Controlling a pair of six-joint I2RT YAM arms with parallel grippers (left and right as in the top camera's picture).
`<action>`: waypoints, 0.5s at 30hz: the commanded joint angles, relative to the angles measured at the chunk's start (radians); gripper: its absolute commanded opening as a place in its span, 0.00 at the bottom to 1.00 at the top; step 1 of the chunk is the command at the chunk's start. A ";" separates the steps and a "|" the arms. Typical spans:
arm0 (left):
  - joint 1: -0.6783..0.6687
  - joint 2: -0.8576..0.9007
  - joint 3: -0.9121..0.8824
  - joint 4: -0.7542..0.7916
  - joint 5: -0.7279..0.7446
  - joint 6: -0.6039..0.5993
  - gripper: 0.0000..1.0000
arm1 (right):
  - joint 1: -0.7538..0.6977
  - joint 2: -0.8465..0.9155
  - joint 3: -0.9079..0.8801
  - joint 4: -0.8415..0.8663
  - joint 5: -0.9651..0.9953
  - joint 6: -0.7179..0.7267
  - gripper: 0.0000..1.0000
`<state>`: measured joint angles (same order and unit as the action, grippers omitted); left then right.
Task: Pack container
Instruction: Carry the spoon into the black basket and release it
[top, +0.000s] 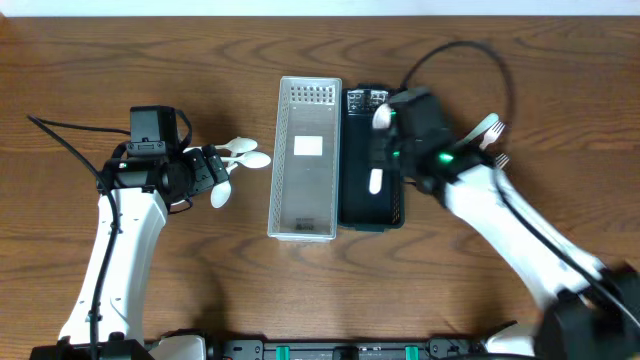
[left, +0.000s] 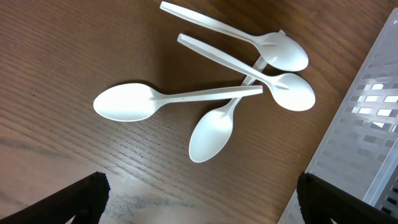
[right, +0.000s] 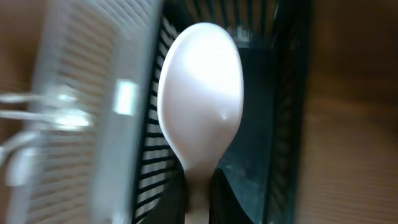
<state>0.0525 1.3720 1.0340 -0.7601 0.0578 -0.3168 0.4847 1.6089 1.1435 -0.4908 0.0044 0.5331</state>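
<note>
Several white plastic spoons (left: 217, 93) lie crossed on the wooden table left of the white slotted basket (top: 305, 215); they also show in the overhead view (top: 240, 155). My left gripper (left: 202, 199) is open and empty just short of the spoons, and it shows in the overhead view (top: 212, 172) too. My right gripper (right: 199, 202) is shut on the handle of a white spoon (right: 199, 93) and holds it over the black basket (right: 286, 93). In the overhead view the right gripper (top: 385, 158) and its spoon (top: 376, 181) are above the black basket (top: 352, 215).
The white basket (left: 373, 106) stands to the right of the left gripper, with a clear gap between. The two baskets stand side by side, touching. White plastic forks (top: 490, 130) lie on the table right of the black basket, beside the right arm.
</note>
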 joint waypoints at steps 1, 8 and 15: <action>0.005 0.003 0.015 -0.006 0.006 0.008 0.98 | 0.019 0.119 -0.007 0.022 0.029 -0.001 0.09; 0.005 0.003 0.015 -0.006 0.006 0.008 0.98 | -0.060 0.062 0.137 -0.074 -0.066 -0.086 0.74; 0.005 0.003 0.015 -0.006 0.006 0.008 0.98 | -0.277 -0.040 0.182 -0.216 0.174 -0.035 0.82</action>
<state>0.0525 1.3720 1.0340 -0.7605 0.0616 -0.3168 0.2989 1.5959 1.3178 -0.6701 0.0448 0.4713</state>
